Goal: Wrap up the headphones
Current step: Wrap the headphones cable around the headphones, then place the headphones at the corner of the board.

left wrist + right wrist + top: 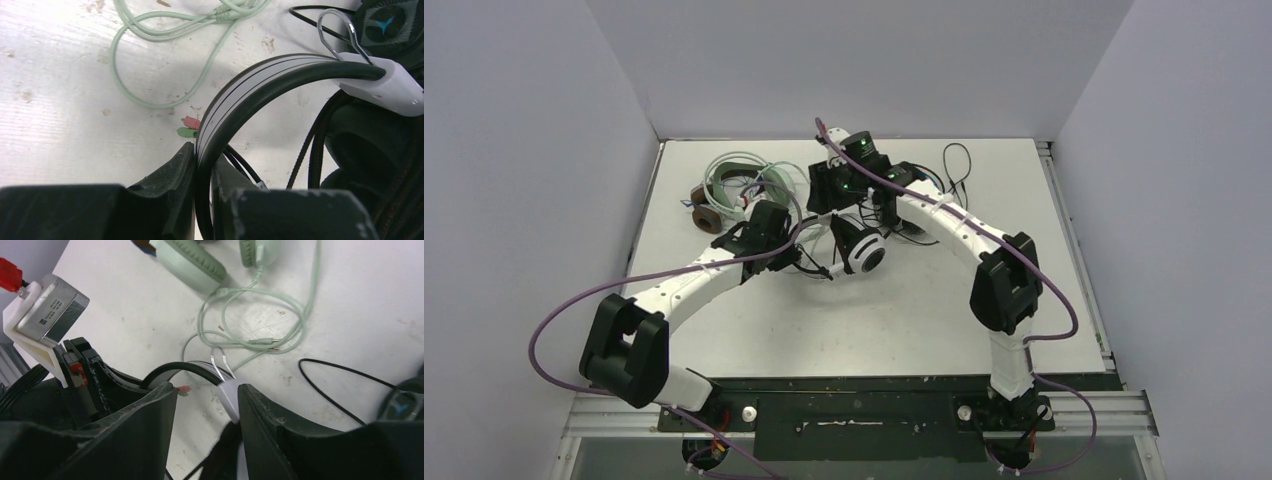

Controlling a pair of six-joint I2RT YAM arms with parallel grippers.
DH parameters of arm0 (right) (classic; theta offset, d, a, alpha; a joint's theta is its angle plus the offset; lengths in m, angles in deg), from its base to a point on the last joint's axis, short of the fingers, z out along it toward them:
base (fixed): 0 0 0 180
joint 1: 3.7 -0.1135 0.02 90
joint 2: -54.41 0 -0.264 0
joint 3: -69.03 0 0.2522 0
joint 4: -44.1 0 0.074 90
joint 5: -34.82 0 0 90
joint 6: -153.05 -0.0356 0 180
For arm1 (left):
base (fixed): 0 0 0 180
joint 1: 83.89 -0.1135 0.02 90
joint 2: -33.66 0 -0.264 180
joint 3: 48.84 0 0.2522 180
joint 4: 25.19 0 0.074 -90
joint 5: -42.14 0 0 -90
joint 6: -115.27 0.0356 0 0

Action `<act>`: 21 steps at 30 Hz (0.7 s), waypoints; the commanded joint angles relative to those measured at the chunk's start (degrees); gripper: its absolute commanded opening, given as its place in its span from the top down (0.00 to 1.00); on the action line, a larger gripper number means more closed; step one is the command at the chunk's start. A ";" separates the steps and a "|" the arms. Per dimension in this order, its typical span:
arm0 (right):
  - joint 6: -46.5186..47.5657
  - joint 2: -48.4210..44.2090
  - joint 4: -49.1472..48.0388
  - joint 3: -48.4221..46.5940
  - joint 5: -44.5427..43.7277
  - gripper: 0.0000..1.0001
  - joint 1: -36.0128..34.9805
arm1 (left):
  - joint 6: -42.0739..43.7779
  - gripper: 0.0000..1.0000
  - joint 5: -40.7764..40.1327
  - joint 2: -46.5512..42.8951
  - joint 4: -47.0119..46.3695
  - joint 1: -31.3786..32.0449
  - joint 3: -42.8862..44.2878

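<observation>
Left hand: clamped shut on the headband of the striped headset, pinching the thin band edge-on.
Right hand: jaws apart, holding nothing; the headset's white yoke sits between the fingers, close to one. Contact cannot be told.
Location: the striped headset is mid-worktop, between the two hands. The mint headset and brown headset are at the back left, and the black headset is just beside the right hand.
Orientation: the band arcs away from the left hand toward the yoke, and its long axis runs from hand to hand. In the overhead view, one white-ringed cup faces roughly up and toward the near edge.
Risk 1: judged that only one pinch carries the headset, so the weight of the cups could swing the curved band in the jaws or slide it out.
Risk 2: the pink and green plugs lie near the mint cord, and a black cord runs close by. Winding could snag a neighbour's lead.
Risk 3: the wire hanger at the yoke could catch a right finger on closing.
</observation>
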 commanded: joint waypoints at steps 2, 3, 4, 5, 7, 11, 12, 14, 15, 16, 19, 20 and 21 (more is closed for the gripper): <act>1.47 -6.69 -2.53 -1.99 -2.66 0.48 2.07 | -1.74 1.00 2.42 -5.14 -0.02 -2.84 2.85; 1.41 -7.43 -2.76 -1.75 -2.61 0.47 2.19 | -1.57 1.00 2.42 -5.52 0.27 -3.46 2.57; 1.45 -8.32 -3.13 -1.31 -2.68 0.45 2.34 | -1.38 1.00 2.15 -5.89 0.65 -4.13 2.30; 1.46 -9.09 -3.57 -0.80 -2.78 0.44 2.50 | -1.24 1.00 2.02 -6.27 1.21 -4.94 2.08; 1.48 -11.10 -4.64 0.93 -2.91 0.39 2.87 | -0.94 1.00 1.84 -7.03 2.87 -7.16 1.88; 1.37 -15.51 -7.26 5.06 -3.71 0.37 4.13 | 0.84 1.00 1.64 -9.68 8.05 -14.11 1.58; 1.27 -16.62 -8.04 6.42 -3.74 0.36 4.53 | 1.44 1.00 1.42 -10.81 9.31 -16.44 1.28; 0.82 -18.76 -9.95 9.23 -3.55 0.35 5.36 | 2.27 1.00 1.29 -13.54 11.14 -21.38 -0.16; 0.52 -19.74 -10.91 10.63 -3.28 0.35 5.87 | 2.45 1.00 1.51 -15.02 11.89 -24.17 -1.03; 0.13 -20.65 -11.84 11.99 -2.96 0.35 6.17 | 2.61 1.00 2.04 -16.35 12.54 -26.87 -2.01; -1.24 -23.01 -14.19 15.80 -2.12 0.35 7.01 | 0.40 1.00 -1.50 -19.10 17.01 -32.77 -3.38; -1.77 -23.73 -15.29 17.10 -1.93 0.34 7.23 | -0.58 1.00 -2.33 -19.72 18.34 -33.82 -3.94; -2.45 -24.37 -16.19 18.37 -1.66 0.34 7.45 | -1.64 1.00 -2.69 -20.13 19.77 -35.54 -4.74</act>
